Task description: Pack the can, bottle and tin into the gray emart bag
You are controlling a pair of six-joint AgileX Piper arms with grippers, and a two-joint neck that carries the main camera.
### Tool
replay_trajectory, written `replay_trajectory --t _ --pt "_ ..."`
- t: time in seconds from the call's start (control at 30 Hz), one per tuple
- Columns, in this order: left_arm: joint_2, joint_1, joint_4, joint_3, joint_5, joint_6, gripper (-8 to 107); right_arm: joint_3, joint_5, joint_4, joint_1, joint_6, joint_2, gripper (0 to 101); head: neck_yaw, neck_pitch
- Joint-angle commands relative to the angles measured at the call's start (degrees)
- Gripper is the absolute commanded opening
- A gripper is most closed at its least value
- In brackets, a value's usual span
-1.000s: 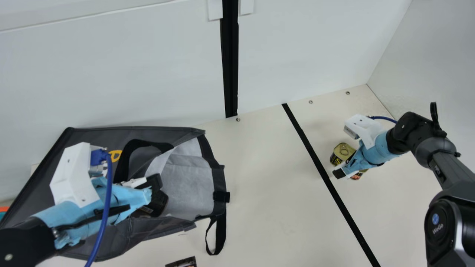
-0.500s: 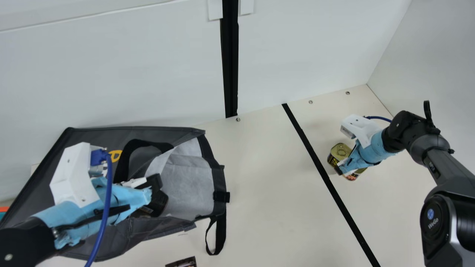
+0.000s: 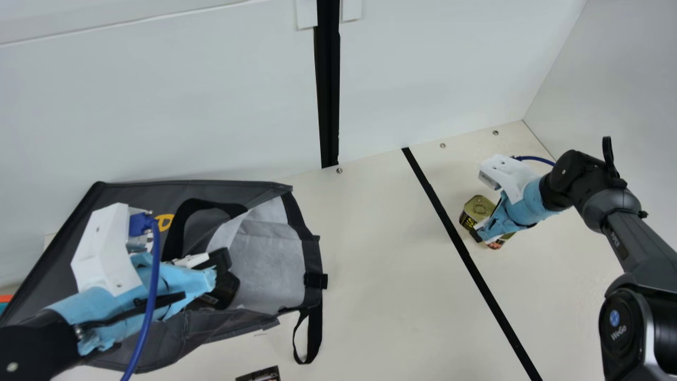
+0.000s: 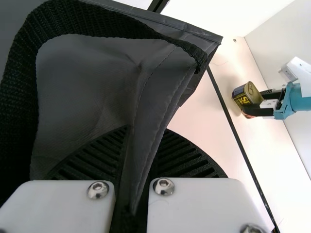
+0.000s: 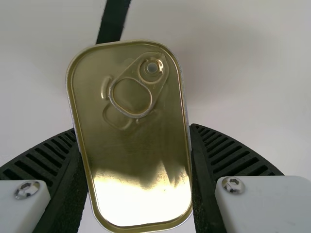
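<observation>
Now: one tin (image 3: pixel 477 206), right side of tabletop (image 3: pixel 370 264), clamped in my right claw (image 5: pixel 132 129), is shifting left, apparently starting towards the gray bag (image 3: pixel 248 189) my left claw (image 4: pixel 146 129) is pinching.

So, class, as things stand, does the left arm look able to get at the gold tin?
Probably not: the left arm has its jaws clamped on the edge of the gray bag, and the tin, past the black strip, seems held in the right arm's jaws.
</observation>
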Motion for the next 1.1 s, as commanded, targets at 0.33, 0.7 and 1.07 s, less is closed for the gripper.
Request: replay_trajectory --t 0.33,0.7,1.07 --pt "0.0 0.0 0.0 0.0 0.0 0.0 10 1.89 0.62 0.36 3.58 1.24 -4.24 0 -0.05 -1.3" --pt "0.0 0.0 0.0 0.0 0.0 0.0 10 4.97 0.63 0.32 7.77 2.81 -8.91 0 -0.05 -1.3" --pt "0.0 0.0 0.0 0.0 0.0 0.0 10 8.19 0.78 -0.26 12.85 5.42 -13.75 0 -0.05 -1.3"
